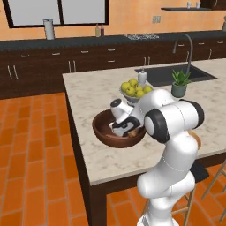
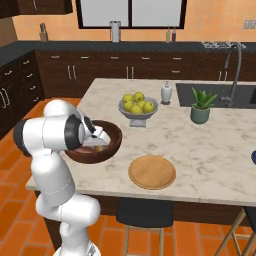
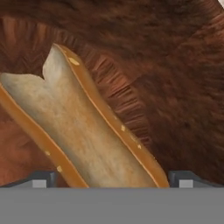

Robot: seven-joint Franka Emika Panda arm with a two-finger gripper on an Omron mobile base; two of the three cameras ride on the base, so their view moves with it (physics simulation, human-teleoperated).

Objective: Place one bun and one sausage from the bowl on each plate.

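Straddling a bun inside the bowl, claw spread wide.

Tan bun inside dark bowl

A kitchen: island counter, sink, dark cabinets

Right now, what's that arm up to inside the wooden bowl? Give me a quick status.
Gripper open, down in the bowl. Bun between the fingertips, not gripped yet. Plate bare. Nothing in the way.
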